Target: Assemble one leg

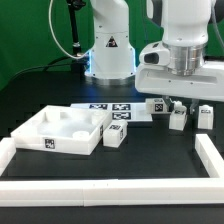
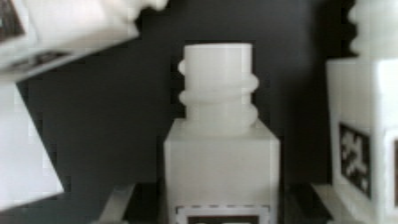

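Observation:
Several white legs lie close together at the exterior view's right. One leg (image 1: 177, 118) (image 2: 222, 140) lies under my gripper (image 1: 172, 101) (image 2: 222, 205). In the wrist view this squarish post with a ribbed round end sits between my two fingers (image 2: 128, 203). The gripper is closed on the leg and holding it. Another leg (image 1: 157, 108) lies just to its left, and one more (image 1: 204, 116) (image 2: 366, 130) to its right shows its tag.
A large white part with a raised rim and round sockets (image 1: 28, 130) sits at the exterior view's left, with a further leg (image 1: 114, 135) beside it. The marker board (image 1: 108, 110) lies behind them. A white rail (image 1: 110, 189) borders the front and right.

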### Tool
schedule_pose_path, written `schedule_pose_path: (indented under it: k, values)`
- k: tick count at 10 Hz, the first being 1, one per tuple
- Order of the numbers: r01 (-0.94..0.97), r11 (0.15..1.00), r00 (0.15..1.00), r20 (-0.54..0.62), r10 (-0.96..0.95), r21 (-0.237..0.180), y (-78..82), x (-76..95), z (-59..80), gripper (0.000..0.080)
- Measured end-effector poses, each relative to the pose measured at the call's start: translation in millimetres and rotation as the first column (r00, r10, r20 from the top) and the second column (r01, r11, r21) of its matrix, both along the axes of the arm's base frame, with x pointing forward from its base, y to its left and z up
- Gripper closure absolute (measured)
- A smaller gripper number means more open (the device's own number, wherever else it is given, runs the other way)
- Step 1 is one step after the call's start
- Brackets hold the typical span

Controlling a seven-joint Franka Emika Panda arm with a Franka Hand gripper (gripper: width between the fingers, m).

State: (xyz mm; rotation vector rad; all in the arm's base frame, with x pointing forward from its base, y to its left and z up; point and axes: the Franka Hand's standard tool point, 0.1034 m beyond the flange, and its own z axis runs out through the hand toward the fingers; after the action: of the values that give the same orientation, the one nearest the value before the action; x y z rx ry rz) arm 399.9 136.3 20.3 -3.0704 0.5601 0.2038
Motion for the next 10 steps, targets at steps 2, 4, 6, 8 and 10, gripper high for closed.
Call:
schedule_pose_path:
  k: [2, 4, 6, 8, 10]
  values:
    - [-0.008, 1.0, 0.999, 0.034, 0.008, 0.006, -3.5, 6.3, -0.3, 0.0518]
    - [-0.007, 1.0, 0.999, 0.038, 0.007, 0.006, -3.0, 6.9, -0.2, 0.0518]
    - [-0.016, 1.0, 0.999, 0.037, 0.015, 0.007, -5.0, 7.8, 1.4, 0.0302]
    - [-0.041, 0.999, 0.999, 0.011, 0.041, 0.028, -34.7, 17.7, 33.5, 0.0183]
    - [-0.083, 0.996, 0.996, 0.031, 0.082, 0.038, -68.9, 35.9, 45.6, 0.0159]
